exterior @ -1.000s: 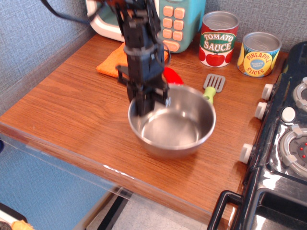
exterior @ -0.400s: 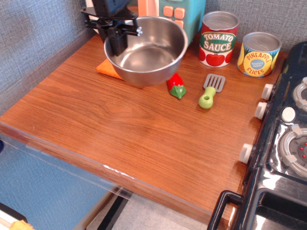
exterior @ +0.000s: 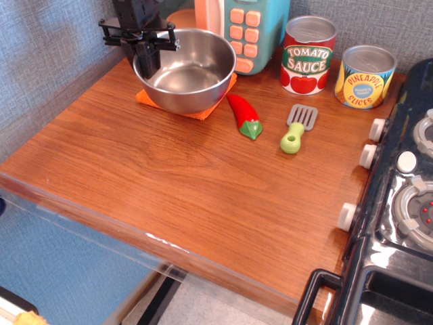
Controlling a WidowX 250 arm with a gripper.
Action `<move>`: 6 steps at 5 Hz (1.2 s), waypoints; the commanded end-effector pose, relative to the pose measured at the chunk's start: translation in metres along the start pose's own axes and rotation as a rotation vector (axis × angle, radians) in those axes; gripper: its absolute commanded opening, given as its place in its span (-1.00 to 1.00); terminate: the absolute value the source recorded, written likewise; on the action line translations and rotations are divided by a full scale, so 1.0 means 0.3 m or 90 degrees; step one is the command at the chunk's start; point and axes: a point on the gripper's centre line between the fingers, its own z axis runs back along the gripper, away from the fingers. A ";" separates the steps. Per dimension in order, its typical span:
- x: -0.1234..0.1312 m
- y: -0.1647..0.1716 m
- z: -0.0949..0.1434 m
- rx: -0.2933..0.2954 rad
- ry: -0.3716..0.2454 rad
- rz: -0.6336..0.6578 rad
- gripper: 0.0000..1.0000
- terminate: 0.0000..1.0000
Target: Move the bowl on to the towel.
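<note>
bowl (exterior: pixel 184 70) above towel (exterior: pixel 196 110), "TOMATO SAUCE" can (exterior: pixel 308 55), "PINEAPPLE SLICES" can (exterior: pixel 365 76)

"TOMATO SAUCE" on the red can (exterior: pixel 308 54), "PINEAPPLE SLICES" on the yellow can (exterior: pixel 365 76)

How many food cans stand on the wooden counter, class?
2. The tomato sauce can stands at the back beside the toy microwave; the pineapple slices can is just to its right, near the stove. None appears hidden.
</note>
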 end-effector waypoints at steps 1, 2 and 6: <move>0.064 0.083 0.033 0.028 -0.033 0.054 -1.00 -1.00; 0.075 0.093 0.011 0.039 -0.020 0.059 -1.00 -1.00; 0.092 0.025 0.140 0.040 -0.080 0.017 1.00 -1.00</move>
